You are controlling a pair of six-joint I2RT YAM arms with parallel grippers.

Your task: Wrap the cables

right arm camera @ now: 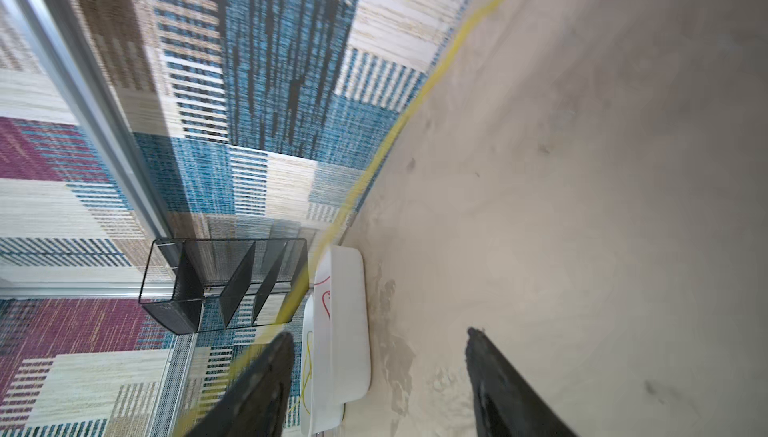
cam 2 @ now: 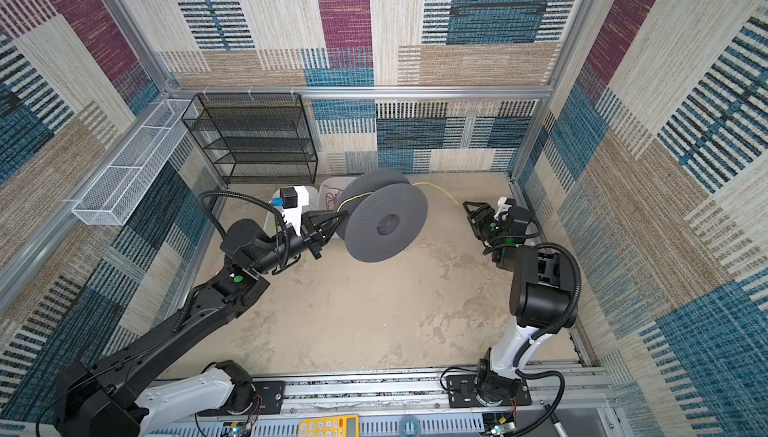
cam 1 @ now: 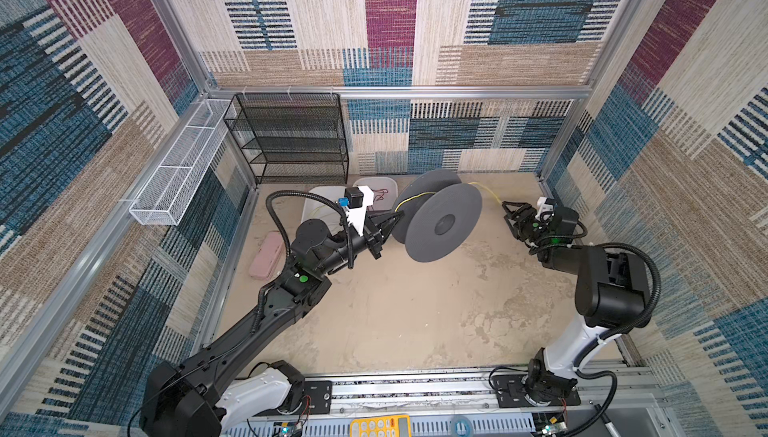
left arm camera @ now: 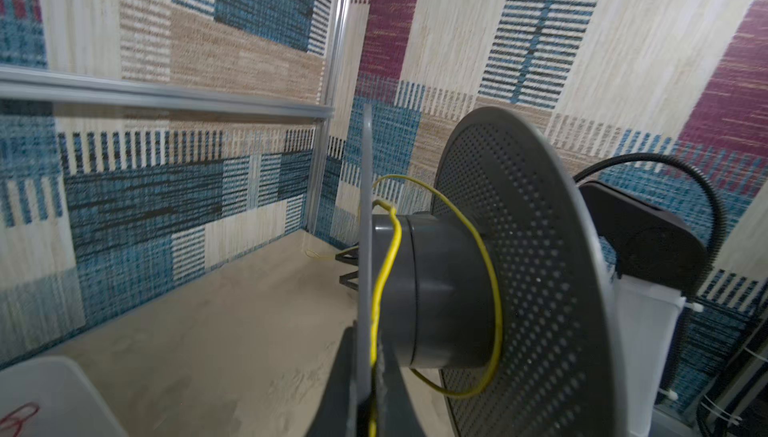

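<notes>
In both top views the grey spool (cam 1: 442, 223) is held up over the table (cam 1: 395, 322) by the left gripper. The yellow cable (cam 1: 490, 191) comes off its hub and runs through the air above the table, ending just beside the right gripper (cam 1: 509, 209), whose jaws are spread and hold nothing. The left gripper (cam 1: 397, 216) has its fingers pressed together at the rim of the rear flange, and fainter yellow strands lie in a tub (cam 1: 320, 200) behind that arm. To my eye the winding has barely begun, with most of the cable loose. The left wrist view shows what the top views cannot: only one slack loop circles the hub (left arm camera: 440, 289), and the cable (left arm camera: 386, 272) runs down the thin flange straight into the pinch. So the left gripper (left arm camera: 365, 356) seems to clamp flange and cable together as an anchor. The right wrist view shows the open right gripper (right arm camera: 379, 333) with the blurred cable (right arm camera: 415, 106) passing close by one finger (right arm camera: 266, 376), outside the gap; whether it touches I cannot tell. Next, I reckon, the right gripper must close on that strand and carry it round the hub, taut enough to tighten the loop without pulling the spool loose.
</notes>
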